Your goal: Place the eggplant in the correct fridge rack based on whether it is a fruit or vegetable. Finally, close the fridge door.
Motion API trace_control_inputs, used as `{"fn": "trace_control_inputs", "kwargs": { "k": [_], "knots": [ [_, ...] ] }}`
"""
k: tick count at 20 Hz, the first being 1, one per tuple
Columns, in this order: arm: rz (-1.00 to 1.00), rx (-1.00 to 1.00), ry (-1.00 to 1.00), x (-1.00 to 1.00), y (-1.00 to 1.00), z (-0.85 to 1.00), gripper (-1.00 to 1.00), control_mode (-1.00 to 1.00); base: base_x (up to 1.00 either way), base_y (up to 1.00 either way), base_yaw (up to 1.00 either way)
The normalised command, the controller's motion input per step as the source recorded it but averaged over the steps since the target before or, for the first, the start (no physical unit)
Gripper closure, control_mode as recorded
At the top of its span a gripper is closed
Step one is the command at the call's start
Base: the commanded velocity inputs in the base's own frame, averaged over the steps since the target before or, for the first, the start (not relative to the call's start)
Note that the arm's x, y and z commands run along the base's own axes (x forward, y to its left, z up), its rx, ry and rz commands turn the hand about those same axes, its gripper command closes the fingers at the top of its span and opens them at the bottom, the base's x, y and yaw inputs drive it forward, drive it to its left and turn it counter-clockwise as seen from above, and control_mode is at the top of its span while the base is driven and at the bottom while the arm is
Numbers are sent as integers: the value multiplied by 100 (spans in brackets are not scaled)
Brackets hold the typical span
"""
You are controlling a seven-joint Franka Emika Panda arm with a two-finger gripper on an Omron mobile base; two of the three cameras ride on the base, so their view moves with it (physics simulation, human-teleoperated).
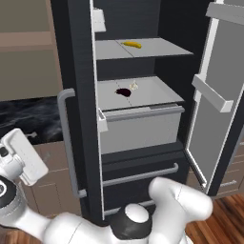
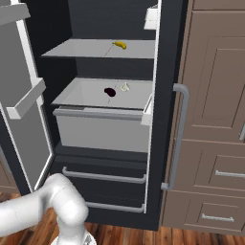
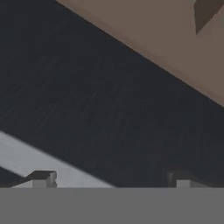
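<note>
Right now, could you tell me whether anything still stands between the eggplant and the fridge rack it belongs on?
Nothing visible does: the eggplant already lies on the fridge rack, beside a small pale item. The fridge door stands open.

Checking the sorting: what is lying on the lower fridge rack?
On the fridge rack lie the eggplant and a small pale item beside it. The drawer beneath is shut, contents hidden.

A small curved yellow banana (image 1: 132,45) lies on the pale grey upper shelf (image 1: 157,47), a small whitish lumpy object (image 1: 134,86) sits further down inside the fridge, and brown panelled wooden cabinets (image 2: 215,119) stand beside it above a wooden plank floor (image 1: 224,214).
</note>
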Motion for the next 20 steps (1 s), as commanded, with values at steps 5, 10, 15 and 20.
{"fn": "trace_control_inputs", "kwargs": {
  "k": [5,10,15,20],
  "knots": [
    [-19,-6,0,49,0,-43,-100,-100,0,0,0],
    [-16,0,0,52,0,-35,-100,-100,0,0,0],
    [-18,0,0,29,-35,-24,-100,-100,0,0,0],
    [-16,0,0,-4,-97,-29,-100,-100,0,0,0]
  ]
}}
